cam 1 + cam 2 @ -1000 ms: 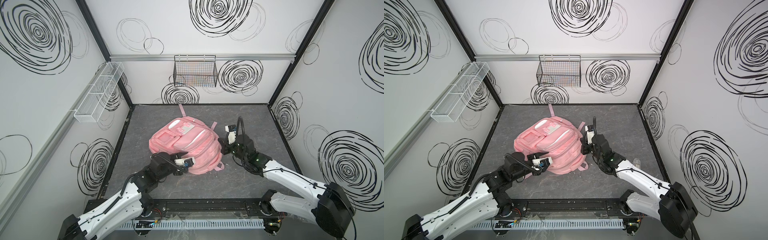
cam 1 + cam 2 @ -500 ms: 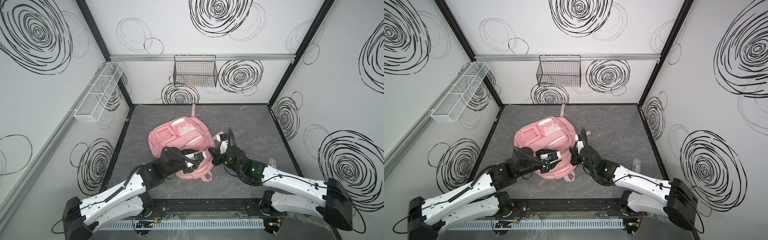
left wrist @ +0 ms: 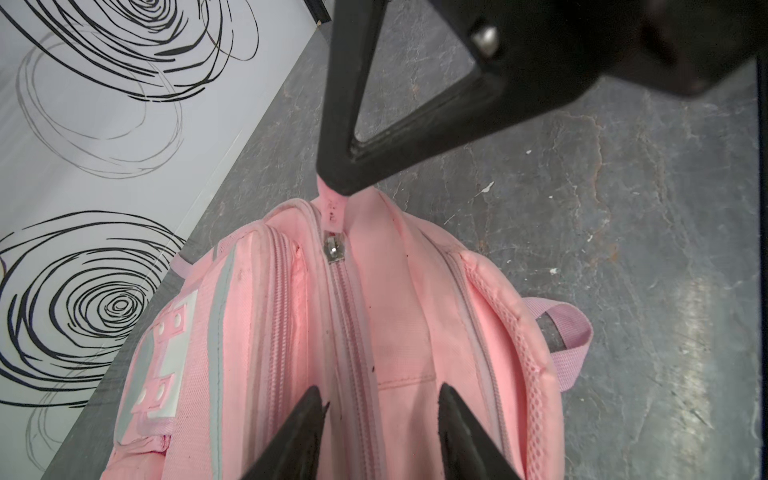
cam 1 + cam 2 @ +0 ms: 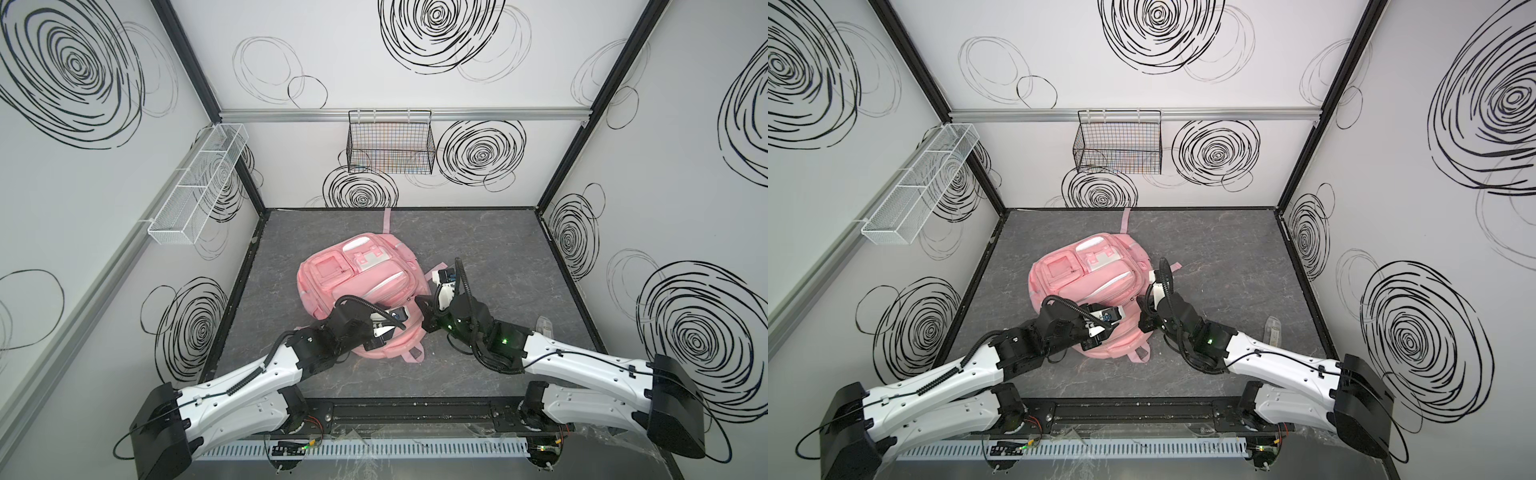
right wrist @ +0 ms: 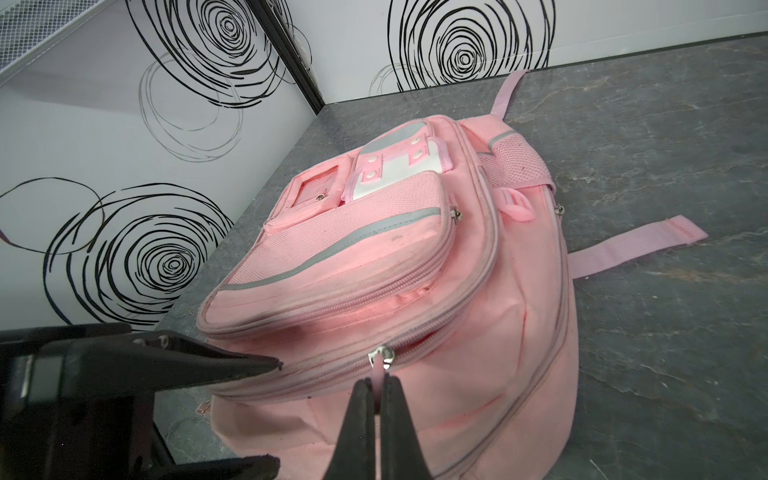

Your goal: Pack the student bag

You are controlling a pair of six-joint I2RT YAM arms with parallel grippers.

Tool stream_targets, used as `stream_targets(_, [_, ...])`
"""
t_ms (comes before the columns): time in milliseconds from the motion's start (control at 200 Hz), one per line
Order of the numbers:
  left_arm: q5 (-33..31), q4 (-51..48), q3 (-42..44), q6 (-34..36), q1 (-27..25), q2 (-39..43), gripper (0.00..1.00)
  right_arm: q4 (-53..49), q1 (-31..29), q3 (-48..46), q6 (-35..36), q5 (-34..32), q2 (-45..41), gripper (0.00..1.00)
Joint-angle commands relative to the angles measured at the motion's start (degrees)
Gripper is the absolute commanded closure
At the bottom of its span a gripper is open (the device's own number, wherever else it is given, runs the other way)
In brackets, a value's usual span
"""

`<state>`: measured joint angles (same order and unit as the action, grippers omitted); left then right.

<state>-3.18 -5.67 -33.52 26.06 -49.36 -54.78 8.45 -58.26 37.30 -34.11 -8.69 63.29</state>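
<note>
- Grey surface – the floor of a walled cell, seen whole in both top views.
- Student bag – the pink backpack lies flat on the surface, around the middle and slightly toward the left edge. Its front pockets and white flap patch face up. Its top end points to the near edge, where both arms reach it.
- White mesh tray – fixed to the left wall, above the surface.
- Black wire basket – hung on the rail of the back wall, above the far edge.
- Left gripper – set over the bag's top end at the near side, jaws spread. One finger stands on either side of the main zipper line. The right wrist view shows the upper finger at the zipper seam. I cannot tell whether the tips press into the fabric.
- Right gripper – at the bag's near right corner, jaws pressed together and pinching the pull tab.
- Straps – one strap runs from the bag to the far edge. Another strap lies flat on the surface, pointing toward the right edge.
- Pull tab – a pink strip, taut between the right gripper's tips and the metal slider. The slider sits on the main zipper, whose teeth read as closed along the visible run on the left gripper's side of the slider.
</note>
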Motion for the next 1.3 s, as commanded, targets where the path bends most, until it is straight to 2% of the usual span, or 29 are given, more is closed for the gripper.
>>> stream_targets(0, [-1.03,0.56,-0.84,-0.43,0.57,-0.88,0.55,6.45,-1.56,3.6,0.11,-0.54,0.03,1.0])
stream_targets(175, [-1.41,-0.39,-1.36,-0.05,1.04,-1.82,0.57,7.34,-3.37,4.52,0.53,-0.64,0.69,1.0])
stream_targets(255, [-1.29,-0.57,-1.37,-0.06,1.39,-1.82,0.6,7.68,-4.19,4.87,0.45,-0.91,1.13,1.0])
stream_targets(430, [-1.15,-1.03,-1.31,0.5,2.03,-0.97,0.83,7.45,-4.93,5.44,1.0,-2.2,1.61,1.0])
stream_targets(540, [-0.96,-0.89,-1.03,0.61,2.26,0.04,0.92,6.86,-4.91,5.48,2.05,-3.62,1.06,1.0])
stream_targets(670, [-1.2,-0.58,-0.42,0.89,2.48,1.26,0.96,5.55,-4.71,5.58,3.46,-5.58,0.46,1.0])
stream_targets(690, [-1.29,-0.57,-0.35,0.83,2.51,1.49,1.0,5.45,-4.63,5.48,3.59,-5.84,0.36,1.0])
stream_targets(970, [-1.98,-0.39,0.37,0.92,2.54,3.13,1.0,3.95,-1.86,3.41,3.7,-7.48,-2.14,1.0])
stream_targets(1296, [-2.19,-0.3,0.76,1.18,2.61,4.08,1.0,3.11,5.84,-0.6,3.52,-5.28,-5.18,1.0])
